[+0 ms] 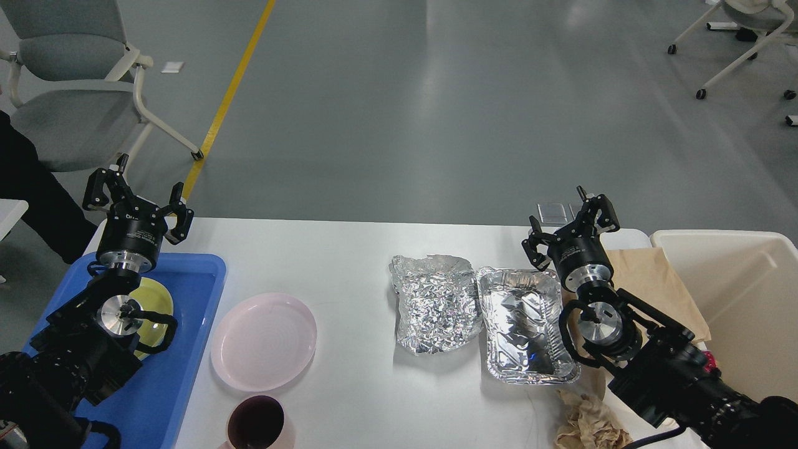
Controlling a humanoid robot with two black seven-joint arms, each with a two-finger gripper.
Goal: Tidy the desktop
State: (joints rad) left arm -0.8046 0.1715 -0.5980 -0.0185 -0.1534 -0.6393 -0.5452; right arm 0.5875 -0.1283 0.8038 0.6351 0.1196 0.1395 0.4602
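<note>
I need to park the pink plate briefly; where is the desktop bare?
Bare desktop lies between the pink plate and the crumpled foil sheet, running to the far edge. Crowded: foil tray, brown paper, crumpled paper on the right.

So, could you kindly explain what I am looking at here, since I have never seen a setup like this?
This is a single view from a humanoid robot's head, looking down at a white desktop. The black arms are its own; the left gripper and right gripper are both open and hold nothing. On the surface lie a blue tray with a yellow dish, a pink plate, a dark cup, crumpled foil, a foil container and brown paper. A cream bin stands at the right.
</note>
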